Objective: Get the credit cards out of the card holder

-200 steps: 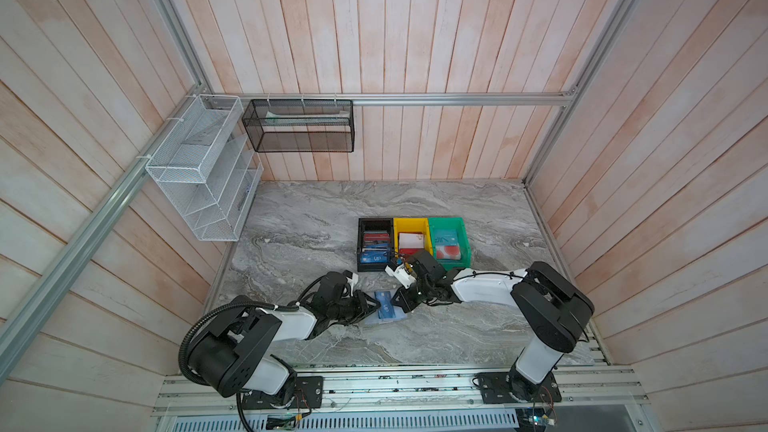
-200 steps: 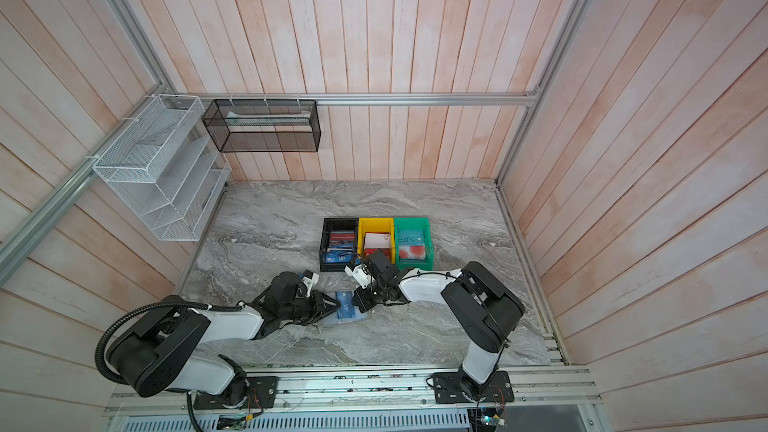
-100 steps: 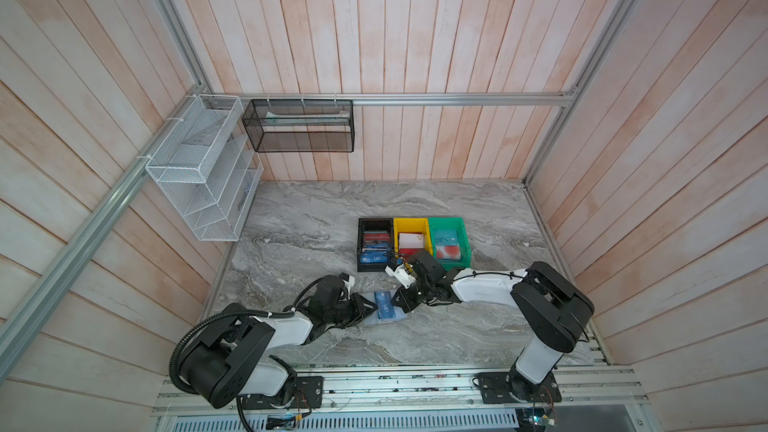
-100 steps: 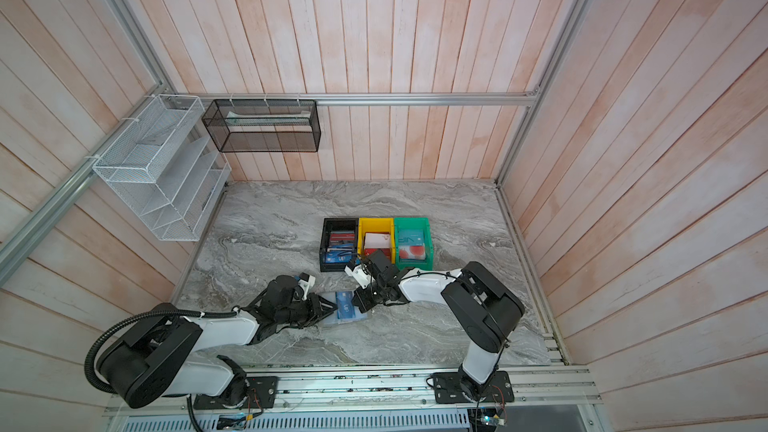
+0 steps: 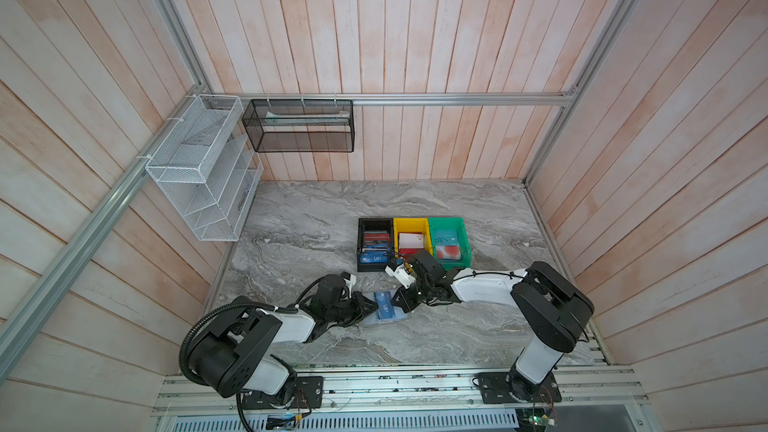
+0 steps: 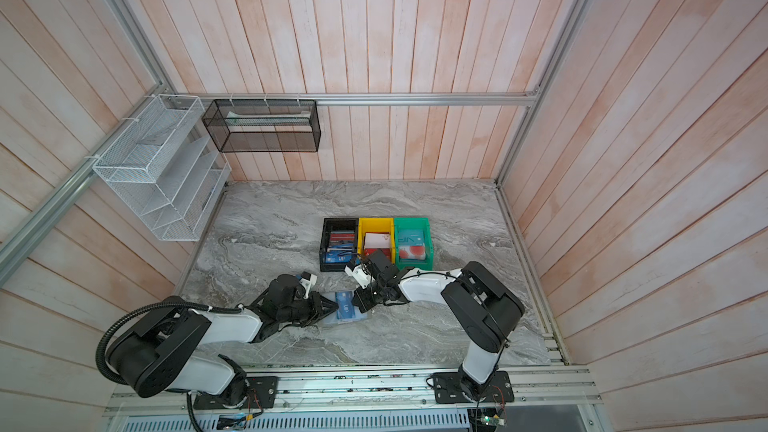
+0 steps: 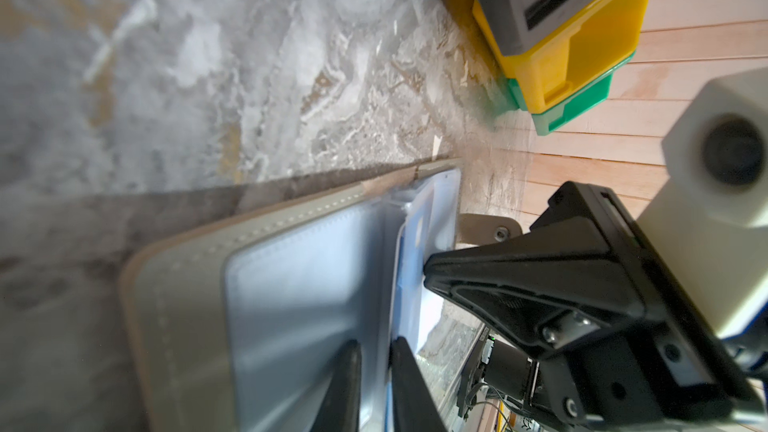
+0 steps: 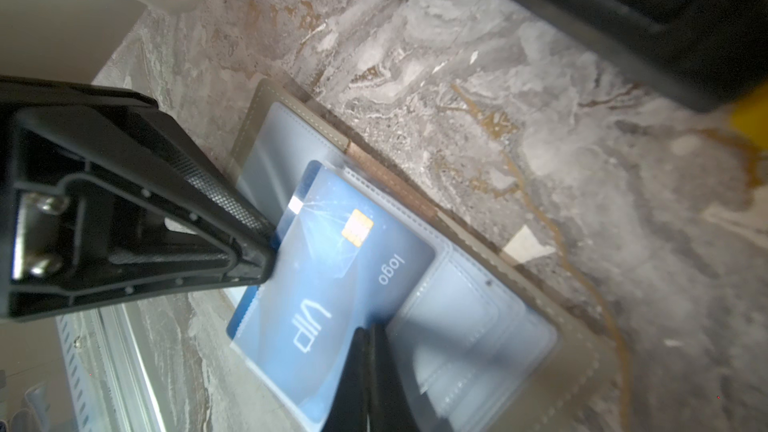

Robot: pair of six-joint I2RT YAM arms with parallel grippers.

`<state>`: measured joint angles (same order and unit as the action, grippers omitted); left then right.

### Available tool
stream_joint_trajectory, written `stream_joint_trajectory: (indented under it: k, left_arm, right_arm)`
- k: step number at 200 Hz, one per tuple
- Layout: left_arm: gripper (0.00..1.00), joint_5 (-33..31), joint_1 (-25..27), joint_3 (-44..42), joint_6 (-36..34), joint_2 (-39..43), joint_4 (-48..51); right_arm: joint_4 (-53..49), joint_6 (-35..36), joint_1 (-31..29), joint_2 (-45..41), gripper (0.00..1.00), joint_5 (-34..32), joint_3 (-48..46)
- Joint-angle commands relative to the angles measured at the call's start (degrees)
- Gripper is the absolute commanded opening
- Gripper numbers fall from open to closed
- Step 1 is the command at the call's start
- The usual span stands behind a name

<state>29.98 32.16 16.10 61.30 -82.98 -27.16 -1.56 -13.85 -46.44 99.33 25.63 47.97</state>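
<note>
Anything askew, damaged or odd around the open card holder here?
The blue VIP card lies skewed across the open card holder, not square in a pocket. A small white scrap lies on the marble beside it.

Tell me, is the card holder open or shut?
Open: the card holder lies spread on the table, inner pockets up, VIP card visible.

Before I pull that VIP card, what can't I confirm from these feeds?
Left end effector grip: in the left wrist view the fingers are blurred and cut by the frame edge; card or just pocket film between them, unclear.
Right end effector: its own fingers hide the contact spot on the VIP card in the right wrist view.
Card holder: too small in both top views, ends under both end effectors.
</note>
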Motion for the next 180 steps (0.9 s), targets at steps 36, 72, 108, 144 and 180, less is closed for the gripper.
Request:
stream_joint_trajectory:
  k: [36, 72, 108, 144, 180]
  left_arm:
    - [0.16, -0.7, 0.0, 0.1, -0.5, 0.7, 1.1]
    - [0.15, 0.2, 0.0, 1.2, -0.4, -1.5, -0.8]
    - [0.13, 0.4, 0.0, 1.2, -0.5, -1.8, -0.7]
    - [0.13, 0.4, 0.1, 1.3, -0.5, -2.3, -1.1]
    - [0.12, 0.7, 0.0, 1.5, -0.4, -3.2, -1.9]
  right_arm:
    - [-6.4, 0.4, -0.5, 2.2, 0.00, -0.1, -0.2]
    - [-6.4, 0.4, -0.6, 2.1, 0.00, -0.1, -0.2]
    - [-6.4, 0.4, -0.6, 2.2, 0.00, 0.0, -0.3]
    - [-6.5, 0.5, -0.6, 2.5, 0.00, 0.2, -0.3]
    - [-6.6, 0.5, -0.5, 2.6, 0.00, 0.2, -0.4]
